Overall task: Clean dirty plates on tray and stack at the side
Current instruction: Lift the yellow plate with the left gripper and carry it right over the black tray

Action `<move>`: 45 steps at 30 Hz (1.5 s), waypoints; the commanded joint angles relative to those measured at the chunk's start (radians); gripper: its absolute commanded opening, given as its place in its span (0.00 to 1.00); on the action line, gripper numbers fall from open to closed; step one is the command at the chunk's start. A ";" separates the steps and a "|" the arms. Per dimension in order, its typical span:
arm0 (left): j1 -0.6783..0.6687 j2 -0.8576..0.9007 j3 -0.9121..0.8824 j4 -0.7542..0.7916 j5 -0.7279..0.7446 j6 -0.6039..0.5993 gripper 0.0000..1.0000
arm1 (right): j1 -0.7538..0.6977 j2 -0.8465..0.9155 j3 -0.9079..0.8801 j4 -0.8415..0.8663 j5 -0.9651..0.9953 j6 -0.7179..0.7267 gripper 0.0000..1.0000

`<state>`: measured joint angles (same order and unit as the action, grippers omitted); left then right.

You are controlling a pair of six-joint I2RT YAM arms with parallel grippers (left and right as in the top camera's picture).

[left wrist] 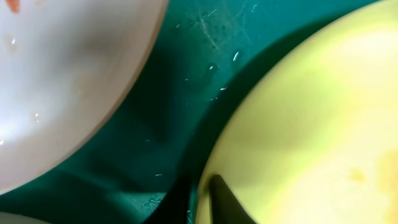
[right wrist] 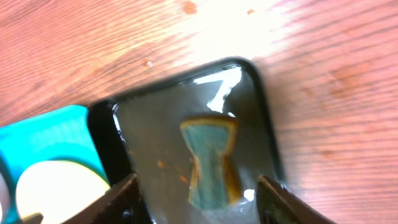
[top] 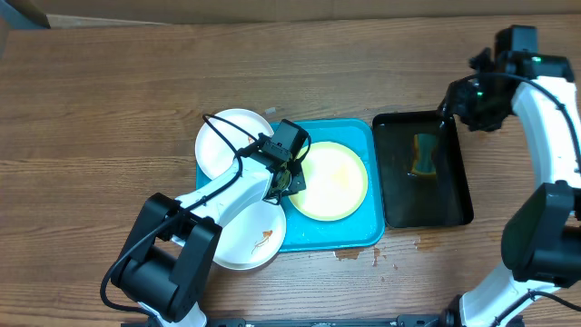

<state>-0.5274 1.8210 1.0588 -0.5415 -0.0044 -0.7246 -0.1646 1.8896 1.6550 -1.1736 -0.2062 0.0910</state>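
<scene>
The turquoise tray (top: 363,232) lies mid-table. A yellow-green rimmed plate (top: 334,180) rests in it. My left gripper (top: 289,178) is at that plate's left rim. In the left wrist view one dark finger (left wrist: 227,202) lies on the yellow-green plate (left wrist: 311,124) and the other sits just outside the rim, shut on it. One white plate (top: 225,143) overlaps the tray's far left corner. A second white plate (top: 254,241), with an orange smear, overlaps the near left corner. My right gripper (top: 449,113) hangs open over the black tray, empty.
A glossy black tray (top: 454,204) holding water stands right of the turquoise tray. A green and yellow sponge (right wrist: 211,162) lies in it, below my open right gripper (right wrist: 202,205). Small brown spills mark the wood (top: 349,254) by the tray's front edge.
</scene>
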 commanded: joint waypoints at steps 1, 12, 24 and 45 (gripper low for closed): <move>0.007 0.023 -0.009 -0.004 -0.013 0.023 0.04 | -0.031 -0.032 0.011 -0.018 -0.003 0.007 1.00; 0.024 -0.095 0.067 -0.082 -0.157 0.162 0.04 | -0.039 -0.032 0.011 -0.002 -0.004 0.007 1.00; 0.031 -0.229 0.127 -0.091 -0.151 0.216 0.04 | -0.039 -0.032 0.011 -0.002 -0.004 0.007 1.00; -0.259 -0.142 0.212 0.246 -0.329 0.290 0.04 | -0.039 -0.032 0.011 -0.002 -0.004 0.007 1.00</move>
<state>-0.7452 1.6421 1.2503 -0.3275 -0.2245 -0.4950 -0.2031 1.8893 1.6547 -1.1786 -0.2062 0.0940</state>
